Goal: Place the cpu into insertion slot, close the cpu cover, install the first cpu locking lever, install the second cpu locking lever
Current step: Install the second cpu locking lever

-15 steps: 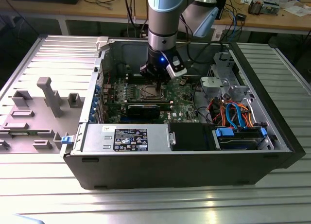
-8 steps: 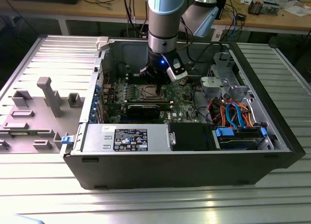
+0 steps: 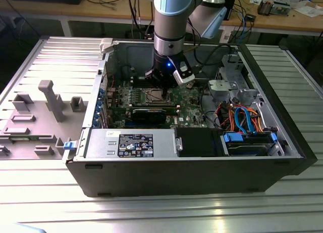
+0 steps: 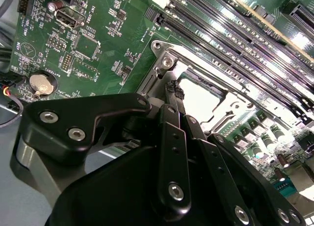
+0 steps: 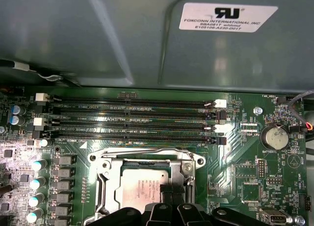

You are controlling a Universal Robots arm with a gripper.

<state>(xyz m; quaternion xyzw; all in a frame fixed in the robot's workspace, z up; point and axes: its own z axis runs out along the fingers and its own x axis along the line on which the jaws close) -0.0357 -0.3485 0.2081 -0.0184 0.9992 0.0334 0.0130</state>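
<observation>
The cpu [image 5: 142, 184] sits in the insertion slot [image 5: 104, 179], under the cpu cover [image 5: 189, 173], beside the memory slots [image 5: 132, 119].

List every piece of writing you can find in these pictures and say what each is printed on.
White sticker on the grey case wall: a logo and lines of capitals, not quoted.
Black label on the power supply: too small to read.
Green circuit board: white tags by the memory slots and coin battery, too small to read.
</observation>
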